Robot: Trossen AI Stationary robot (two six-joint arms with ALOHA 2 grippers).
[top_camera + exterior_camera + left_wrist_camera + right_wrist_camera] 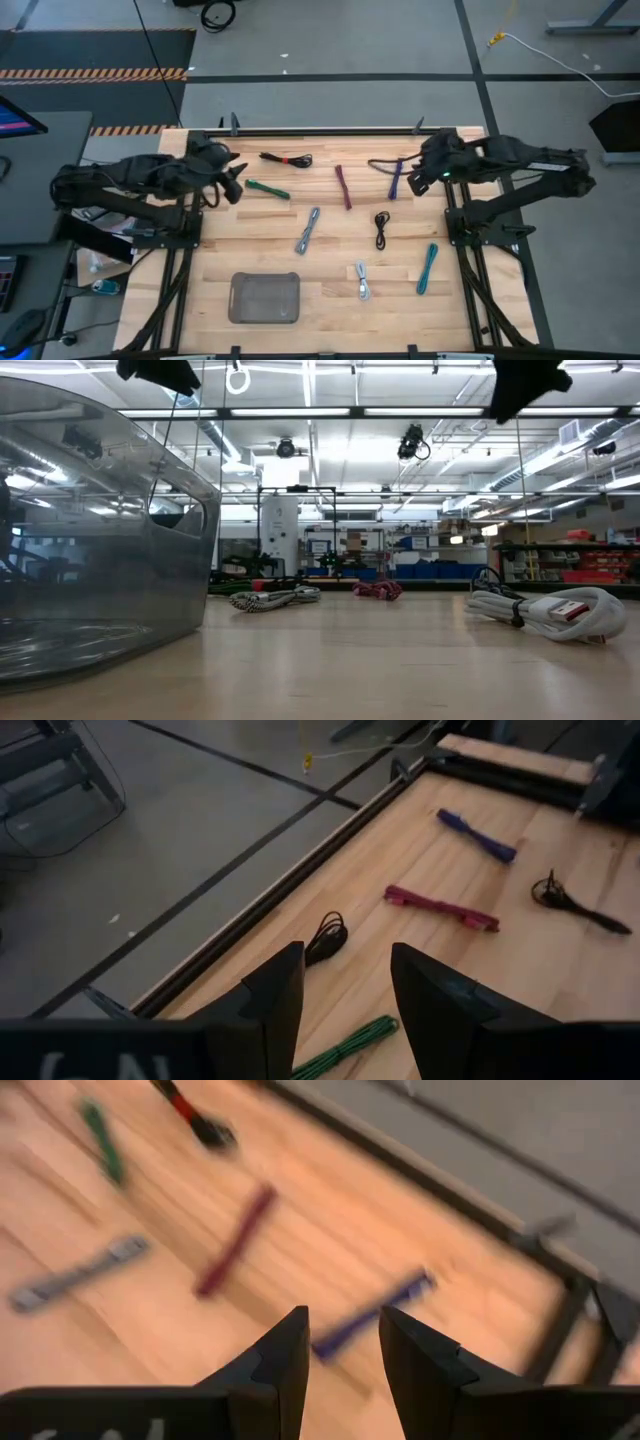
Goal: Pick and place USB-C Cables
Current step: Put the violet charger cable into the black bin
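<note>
All the cables are laid out only in the high view. The left gripper (pixel 237 186) is held above the table's far left, fingers apart and empty, with the green cable (pixel 267 189) just beside its tips and the black-red cable (pixel 286 159) a little beyond. The right gripper (pixel 415 179) is held at the far right, fingers parted on nothing, with the purple cable (pixel 396 179) just in front and the maroon cable (pixel 343 187) farther on. The black cable (pixel 381 229), grey cable (pixel 307 231), white cable (pixel 361 281) and teal cable (pixel 428 268) are seen well apart from both, as is the grey tray (pixel 265 298).

The tray's translucent wall and a bundled white cable are shown close up only in the low view, with a workshop of shelving and ceiling lights behind. The wooden table (pixel 330 305) is surrounded by grey floor with striped tape.
</note>
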